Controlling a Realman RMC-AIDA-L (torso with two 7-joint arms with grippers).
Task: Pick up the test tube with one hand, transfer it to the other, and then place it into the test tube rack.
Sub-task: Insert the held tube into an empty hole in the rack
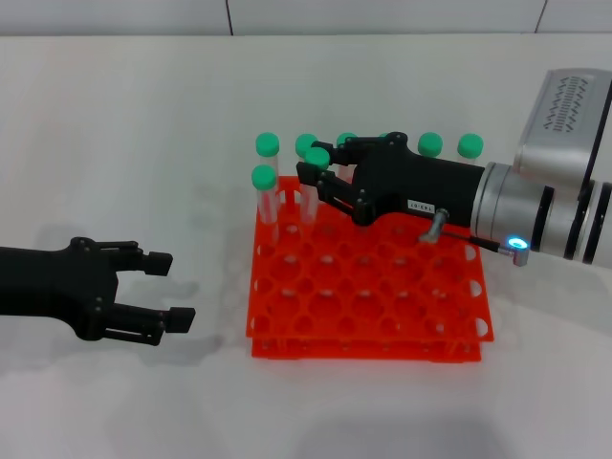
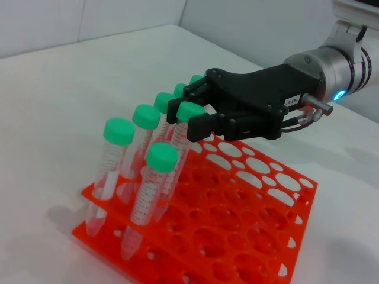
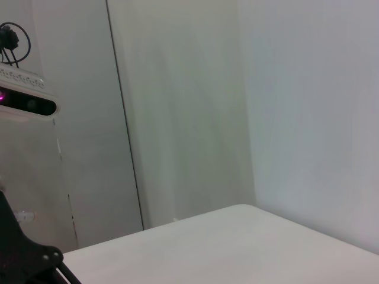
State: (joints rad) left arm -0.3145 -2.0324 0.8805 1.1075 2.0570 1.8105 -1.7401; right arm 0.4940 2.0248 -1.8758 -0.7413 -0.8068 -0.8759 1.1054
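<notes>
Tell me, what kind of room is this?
Probably a lab test bench: an orange test tube rack with green-capped tubes sits on a plain white table, worked by two black grippers, right and left.

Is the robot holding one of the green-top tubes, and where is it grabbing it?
Yes. The right gripper pinches a test tube just under its green cap, above the orange rack. The left gripper is open and holds nothing.

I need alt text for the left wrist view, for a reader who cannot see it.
The right pincer, black with a white label, grips a green-capped test tube that leans over the orange test tube rack. Other green-capped tubes stand in the rack's holes on a white table.
</notes>
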